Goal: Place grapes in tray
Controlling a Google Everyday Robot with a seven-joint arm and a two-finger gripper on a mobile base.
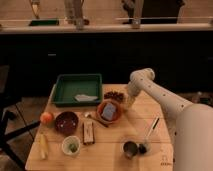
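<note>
Tool [128, 100]: wide open, empty.
Grapes [114, 95]: just beside tool; straddle the bunch, close gently.
Tray [67, 87]: left of grapes; lift clear of rim.

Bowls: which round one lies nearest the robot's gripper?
The orange bowl, holding a blue-grey item: the gripper hangs close by its rim, beside the grapes. The dark red bowl and the small white bowl sit farther off.

Single view, raised, looking forward and down across the table [107, 149]. Mid range, so the whole top fits. Hand [128, 99] sits just right of frame centre, arm [160, 95] enters lower right, dark cabinets [100, 55] lie beyond the hand.
</note>
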